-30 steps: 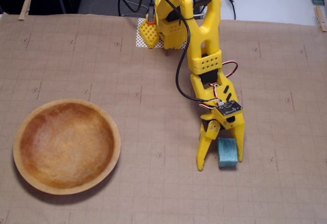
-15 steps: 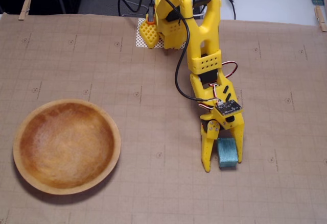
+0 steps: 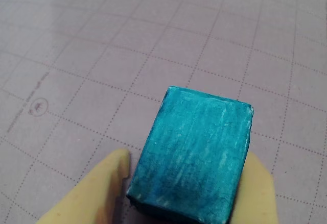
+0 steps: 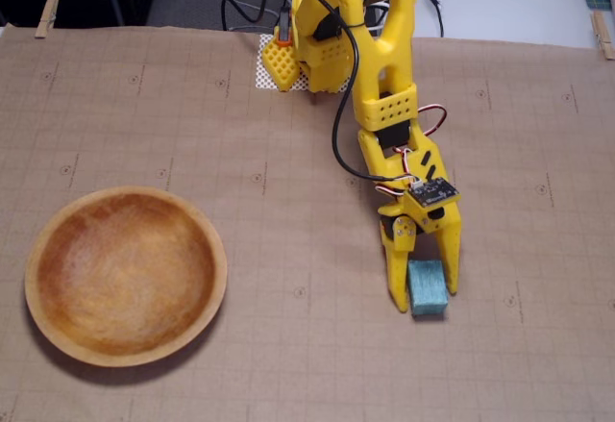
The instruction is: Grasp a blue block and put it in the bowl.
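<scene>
The blue block lies on the brown grid mat, right of centre in the fixed view, flanked by the two yellow fingers of my gripper. In the wrist view the teal block fills the lower middle. One finger is at its left side and the other finger at its right side, but the gripper is not yet shut on it. The wooden bowl sits empty at the left of the mat, far from the gripper.
The yellow arm's base stands at the mat's far edge, with black cables trailing along the arm. Clothespins clip the mat's corners. Bare mat lies between block and bowl.
The left finger has swung in toward the block, narrowing the gap. The block has stayed in nearly the same place.
</scene>
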